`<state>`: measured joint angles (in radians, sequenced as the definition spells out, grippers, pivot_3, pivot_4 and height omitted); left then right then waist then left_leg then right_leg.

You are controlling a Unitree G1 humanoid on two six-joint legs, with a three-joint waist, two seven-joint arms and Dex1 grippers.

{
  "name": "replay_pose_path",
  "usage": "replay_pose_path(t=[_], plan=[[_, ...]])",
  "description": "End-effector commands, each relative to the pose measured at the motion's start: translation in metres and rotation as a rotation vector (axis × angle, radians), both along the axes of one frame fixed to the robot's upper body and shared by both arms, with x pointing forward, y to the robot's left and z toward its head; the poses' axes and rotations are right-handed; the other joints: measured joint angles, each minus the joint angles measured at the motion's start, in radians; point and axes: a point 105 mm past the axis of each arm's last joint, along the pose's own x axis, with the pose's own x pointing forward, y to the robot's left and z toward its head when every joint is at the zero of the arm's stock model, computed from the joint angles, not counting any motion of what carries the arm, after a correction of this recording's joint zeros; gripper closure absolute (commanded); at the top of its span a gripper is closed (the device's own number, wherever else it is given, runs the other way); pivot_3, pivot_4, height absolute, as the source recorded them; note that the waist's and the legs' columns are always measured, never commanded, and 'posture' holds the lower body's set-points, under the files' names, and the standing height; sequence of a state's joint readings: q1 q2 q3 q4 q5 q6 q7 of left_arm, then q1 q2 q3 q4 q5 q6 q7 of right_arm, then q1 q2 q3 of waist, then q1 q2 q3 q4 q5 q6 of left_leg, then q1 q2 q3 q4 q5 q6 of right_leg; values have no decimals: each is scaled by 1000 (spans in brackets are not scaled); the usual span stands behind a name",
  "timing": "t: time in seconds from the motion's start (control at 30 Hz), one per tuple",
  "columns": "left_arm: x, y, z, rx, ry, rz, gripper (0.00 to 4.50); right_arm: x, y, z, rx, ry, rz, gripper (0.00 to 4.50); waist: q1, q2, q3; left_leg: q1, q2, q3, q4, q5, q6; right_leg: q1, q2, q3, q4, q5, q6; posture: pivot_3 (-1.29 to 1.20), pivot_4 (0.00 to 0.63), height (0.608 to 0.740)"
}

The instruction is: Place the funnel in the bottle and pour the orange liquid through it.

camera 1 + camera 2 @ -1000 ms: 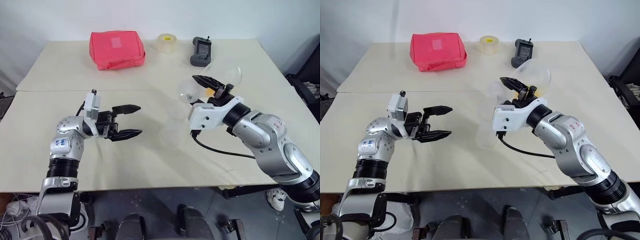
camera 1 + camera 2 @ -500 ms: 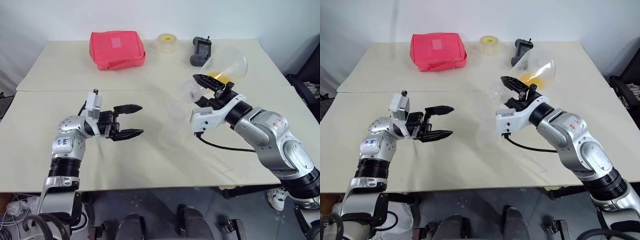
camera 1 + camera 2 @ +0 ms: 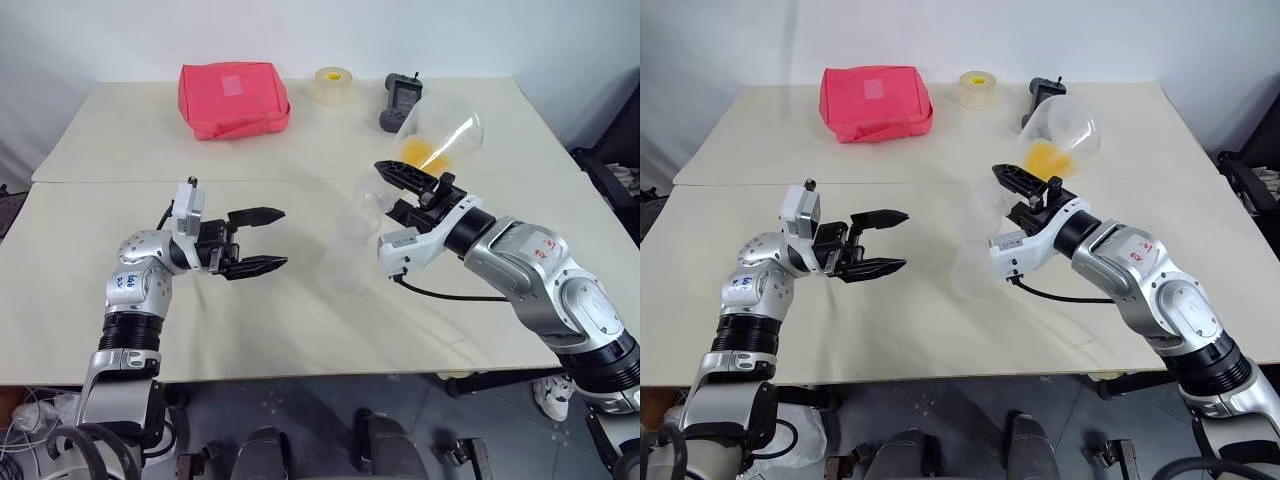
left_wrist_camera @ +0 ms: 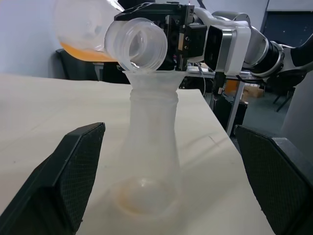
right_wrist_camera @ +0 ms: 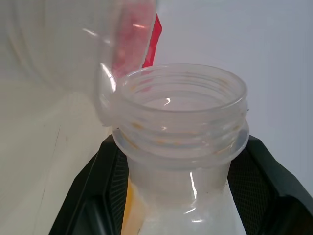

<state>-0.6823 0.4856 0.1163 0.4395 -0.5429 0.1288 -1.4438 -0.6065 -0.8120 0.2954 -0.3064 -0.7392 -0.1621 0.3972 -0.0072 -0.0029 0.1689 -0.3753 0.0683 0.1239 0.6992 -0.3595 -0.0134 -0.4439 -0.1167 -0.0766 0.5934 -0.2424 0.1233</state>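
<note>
The right gripper (image 3: pixel 408 186) clamps the ribbed neck of a clear conical flask (image 3: pixel 440 132) holding orange liquid (image 3: pixel 424 153), mouth tipped over the clear funnel (image 4: pixel 153 77) in the frosted plastic bottle (image 4: pixel 149 147), which stands at three o'clock from the wide-spread left gripper (image 3: pixel 262 240).

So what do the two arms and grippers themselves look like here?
Both arms are silver-grey metal with black ribbed joint bands. The left gripper has two black pointed fingers and a white block on its wrist. The right gripper has matching black fingers, a white wrist housing with a black cable looping from it, and small red markings on the forearm.
</note>
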Motion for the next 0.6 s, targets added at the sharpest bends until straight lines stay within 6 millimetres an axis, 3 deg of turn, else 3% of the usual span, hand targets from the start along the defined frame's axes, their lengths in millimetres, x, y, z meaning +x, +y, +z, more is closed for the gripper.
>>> replay_pose_path(t=[0.03, 0.6], plan=[[-1, -2, 9, 5, -46, -12, 0, -5, -3, 28, 18, -121, 9, 2075, -1, 0, 0, 0, 0, 0, 0, 0, 0, 0, 0, 0, 0, 0, 0, 0, 150, 740], [0, -2, 10, 4, -48, -10, 0, -6, 1, 33, -43, -188, 56, 2075, -8, 0, 0, 0, 0, 0, 0, 0, 0, 0, 0, 0, 0, 0, 0, 0, 150, 740]])
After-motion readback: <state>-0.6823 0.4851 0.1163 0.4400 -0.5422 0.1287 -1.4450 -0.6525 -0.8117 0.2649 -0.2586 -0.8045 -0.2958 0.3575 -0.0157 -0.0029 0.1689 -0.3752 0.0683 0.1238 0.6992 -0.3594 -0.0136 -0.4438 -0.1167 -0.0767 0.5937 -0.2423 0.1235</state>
